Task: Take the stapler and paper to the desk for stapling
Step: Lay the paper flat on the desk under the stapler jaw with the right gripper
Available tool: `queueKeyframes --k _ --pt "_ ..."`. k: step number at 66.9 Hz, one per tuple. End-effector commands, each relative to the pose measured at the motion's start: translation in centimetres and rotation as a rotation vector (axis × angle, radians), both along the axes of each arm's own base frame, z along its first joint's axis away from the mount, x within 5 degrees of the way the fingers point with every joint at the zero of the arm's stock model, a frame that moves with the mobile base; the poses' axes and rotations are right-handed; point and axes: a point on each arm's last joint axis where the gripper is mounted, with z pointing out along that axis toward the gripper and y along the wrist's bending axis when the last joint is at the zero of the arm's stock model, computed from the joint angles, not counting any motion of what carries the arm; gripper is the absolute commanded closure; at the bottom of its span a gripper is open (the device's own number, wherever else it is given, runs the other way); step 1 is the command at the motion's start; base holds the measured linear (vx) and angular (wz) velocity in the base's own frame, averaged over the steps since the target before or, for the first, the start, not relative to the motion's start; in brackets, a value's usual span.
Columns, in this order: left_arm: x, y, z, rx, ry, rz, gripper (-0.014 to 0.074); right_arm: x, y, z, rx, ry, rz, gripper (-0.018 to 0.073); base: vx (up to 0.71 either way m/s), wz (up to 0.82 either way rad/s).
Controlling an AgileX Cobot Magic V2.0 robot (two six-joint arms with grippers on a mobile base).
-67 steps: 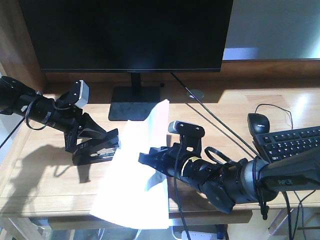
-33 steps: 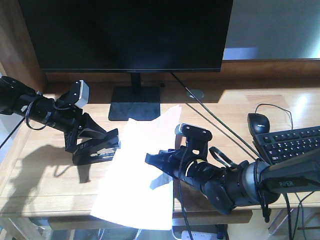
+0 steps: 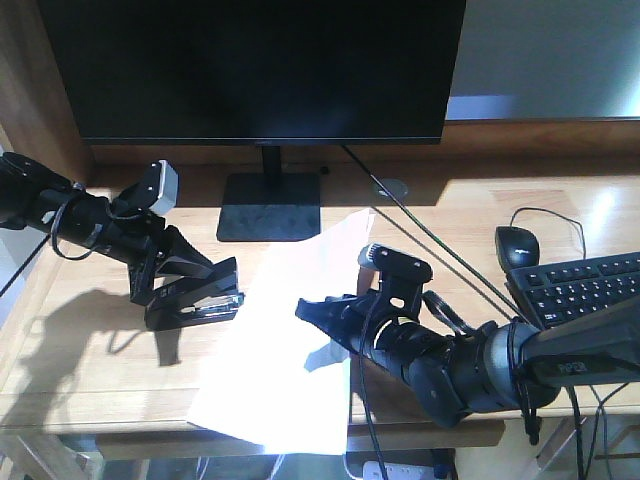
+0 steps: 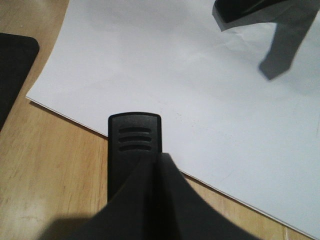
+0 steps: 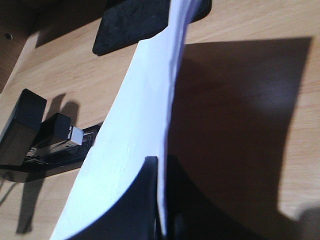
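The black stapler (image 3: 195, 308) sits on the light-wood desk (image 3: 90, 360) at the left. My left gripper (image 3: 222, 278) is shut on its top. In the left wrist view the stapler's ribbed front end (image 4: 135, 142) reaches over the edge of the white paper (image 4: 190, 75), held by my left gripper (image 4: 157, 167). The paper (image 3: 275, 360) lies mid-desk and overhangs the front edge. My right gripper (image 3: 318, 312) is shut on its right edge, which it holds raised. In the right wrist view the paper (image 5: 130, 135) curves up from my right gripper (image 5: 161, 172), with the stapler (image 5: 55, 142) beyond.
A black monitor (image 3: 260, 70) on a flat stand (image 3: 268, 205) fills the back. A black mouse (image 3: 517, 245) and a keyboard (image 3: 585, 285) lie at the right. A cable (image 3: 420, 230) runs diagonally across the desk behind my right arm.
The paper's raised far corner has dropped and the sheet lies flatter. My right gripper has shifted a little right and down with it. The left arm and the stapler have not moved.
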Motion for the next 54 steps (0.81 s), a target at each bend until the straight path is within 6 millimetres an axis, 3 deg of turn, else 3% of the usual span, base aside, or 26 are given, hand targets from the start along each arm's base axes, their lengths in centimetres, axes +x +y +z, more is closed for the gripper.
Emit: queueKeyframes --k 1,27,54 --pt "0.0 -0.5 3.7 -0.063 -0.069 0.009 0.0603 0.6 0.3 2.5 0.05 -0.125 0.003 0.0564 0.0 0.0" --pt "0.0 -0.5 3.7 -0.063 -0.069 0.009 0.0603 0.6 0.9 3.0 0.004 -0.232 0.108 0.0561 0.0 0.0" --pt "0.0 -0.5 3.7 -0.063 -0.069 0.009 0.0603 4.0 3.9 2.1 0.064 -0.212 0.14 0.0553 0.0 0.0"
